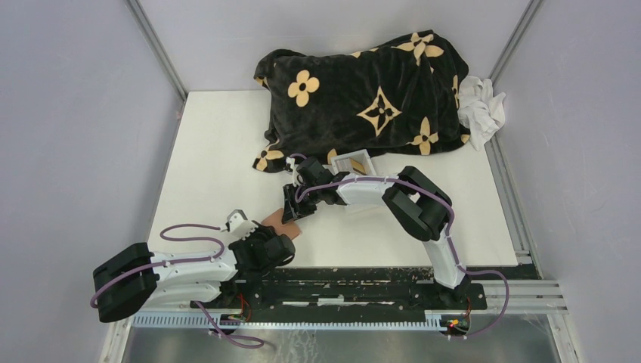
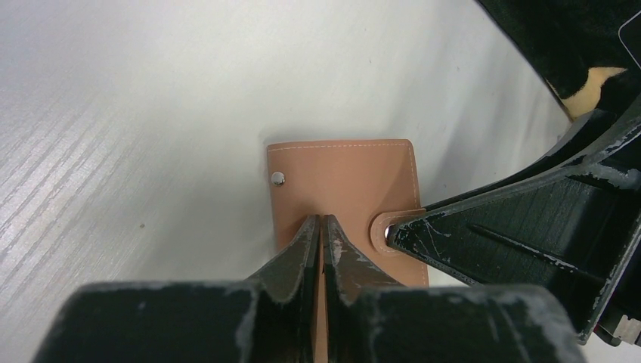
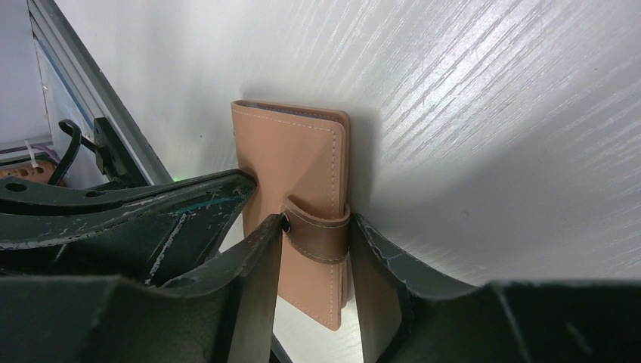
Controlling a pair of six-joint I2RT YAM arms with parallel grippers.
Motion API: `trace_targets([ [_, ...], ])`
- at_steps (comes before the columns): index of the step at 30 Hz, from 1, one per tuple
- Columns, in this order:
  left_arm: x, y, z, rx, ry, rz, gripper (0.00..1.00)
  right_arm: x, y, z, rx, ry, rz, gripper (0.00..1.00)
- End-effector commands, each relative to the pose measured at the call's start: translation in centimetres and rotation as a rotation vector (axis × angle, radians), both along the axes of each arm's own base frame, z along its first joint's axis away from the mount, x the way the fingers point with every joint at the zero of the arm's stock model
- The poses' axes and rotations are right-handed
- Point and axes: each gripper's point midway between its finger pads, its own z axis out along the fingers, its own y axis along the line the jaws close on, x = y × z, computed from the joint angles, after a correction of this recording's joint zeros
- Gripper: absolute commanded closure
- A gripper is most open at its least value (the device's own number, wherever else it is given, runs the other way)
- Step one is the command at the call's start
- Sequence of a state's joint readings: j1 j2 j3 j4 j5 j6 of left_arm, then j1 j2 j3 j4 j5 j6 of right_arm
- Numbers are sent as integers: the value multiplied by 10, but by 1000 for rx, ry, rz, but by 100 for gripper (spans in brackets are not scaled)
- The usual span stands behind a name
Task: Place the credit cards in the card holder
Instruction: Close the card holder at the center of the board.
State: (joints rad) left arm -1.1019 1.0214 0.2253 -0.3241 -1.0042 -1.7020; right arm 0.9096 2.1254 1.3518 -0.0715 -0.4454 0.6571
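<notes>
A white bench [image 1: 212, 151] enclosed by pale grey walls is shown, with a black blanket [image 1: 363, 83] patterned in tan flowers heaped at its far side, a crumpled white cloth [image 1: 481, 110] at the blanket's right end, and a clear tray [image 1: 354, 162] just beside the blanket's near edge. The card holder [image 1: 286, 227], a tan leather wallet, is seen folded at the near-left middle of the bench, between the two arms. In the left wrist view, the left claw [image 2: 323, 227] is drawn almost fully together over the near edge of the card holder [image 2: 344, 178]; only a thin slit is left between its fingers, and tan leather is visible in that slit, so the edge is taken to be pinched. A metal stud [image 2: 278, 178] is exposed near the holder's left edge. In the right wrist view, the right claw [image 3: 316, 249] is set part-way apart, its fingers [image 3: 261, 272] placed on either side of the darker strap [image 3: 317, 238] that wraps round the edge of the card holder [image 3: 291, 151]; both fingers appear to be pressed against the strap. The strap's snap end [image 2: 387, 231] is met by a right finger tip in the left wrist view. From above, the right claw [image 1: 291, 210] is reached in from the far right side and the left claw [image 1: 270, 240] from the near left side, with the holder between them.
</notes>
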Motion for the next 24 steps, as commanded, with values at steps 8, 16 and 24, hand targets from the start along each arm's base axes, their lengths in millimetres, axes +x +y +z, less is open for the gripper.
trace_targets([
  [8,-1,2,-3,0,10,20,90,-53,-55,-82,-297,140,58,57],
  [16,-1,2,-4,10,12,23,90,-59,-61,-73,-312,131,82,57],
  [24,0,2,-4,15,11,24,91,-63,-67,-78,-324,139,87,57],
])
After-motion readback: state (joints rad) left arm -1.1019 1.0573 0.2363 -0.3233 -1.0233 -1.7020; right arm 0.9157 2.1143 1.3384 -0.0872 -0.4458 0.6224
